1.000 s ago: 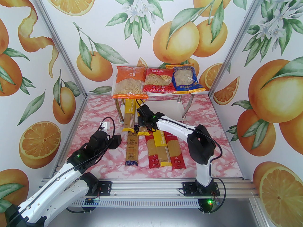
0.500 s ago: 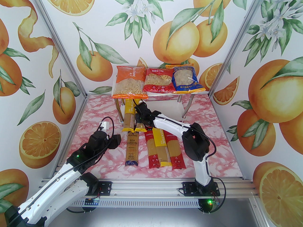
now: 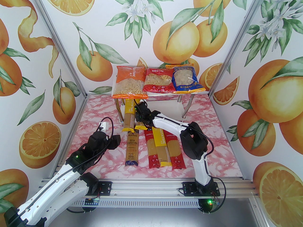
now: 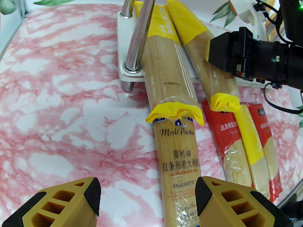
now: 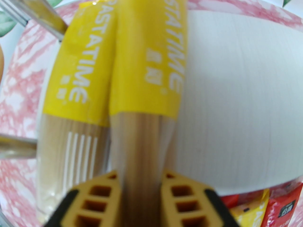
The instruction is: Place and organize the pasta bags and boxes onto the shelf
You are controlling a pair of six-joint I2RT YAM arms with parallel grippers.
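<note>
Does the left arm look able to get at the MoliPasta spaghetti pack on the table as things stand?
Probably yes. The MoliPasta pack lies flat just ahead of the open left gripper, and its near half is bare. Only its far end is overlapped by the end of a yellow pack.

Top external: I looked down from above and behind both arm bases, facing forward across the table to the shelf by the far wall. It was my widest, most distant view.
Left wrist: I sat low over the table, looking forward past the left gripper toward a chrome leg of the shelf, at close range.
Right wrist: I was pressed in very close and blurred, looking along the right gripper and the yellow spaghetti pack onto the shelf's lower board.
Shared: all three views gave me that pack, its yellow neighbour and the lower board. The left wrist view also caught the right arm.
</note>
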